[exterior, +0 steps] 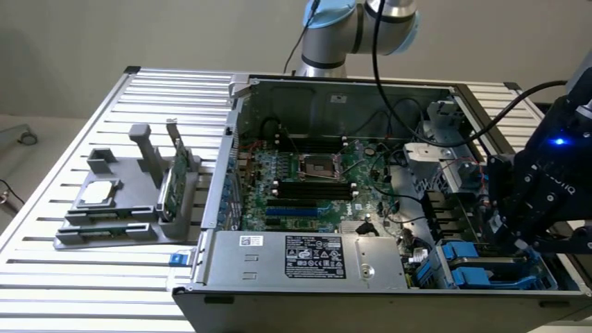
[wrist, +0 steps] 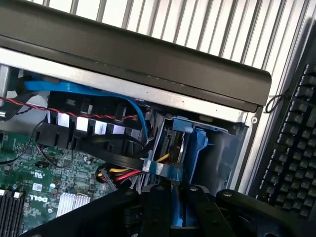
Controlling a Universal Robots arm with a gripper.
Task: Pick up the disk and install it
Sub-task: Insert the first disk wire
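Note:
My gripper (exterior: pixel 520 236) hangs over the front right corner of the open computer case (exterior: pixel 222 208), above the blue drive bay (exterior: pixel 470 269). In the wrist view its two black fingers (wrist: pixel 157 210) are closed on a blue plastic rail (wrist: pixel 177 217), which I take for the edge of the disk. The silver body and label of the disk are hidden by the fingers. Just beyond the fingertips stands the blue bay frame (wrist: pixel 195 143) with a blue cable (wrist: pixel 98 91) and red and yellow wires (wrist: pixel 123 174) beside it.
The motherboard (exterior: pixel 310 177) fills the case floor and the power supply (exterior: pixel 306 257) sits at the front. A grey holder (exterior: pixel 116 208) at the exterior view's left carries a small silver processor chip (exterior: pixel 97 194) and a green card (exterior: pixel 176 177). A black keyboard (wrist: pixel 296 148) lies outside the case wall.

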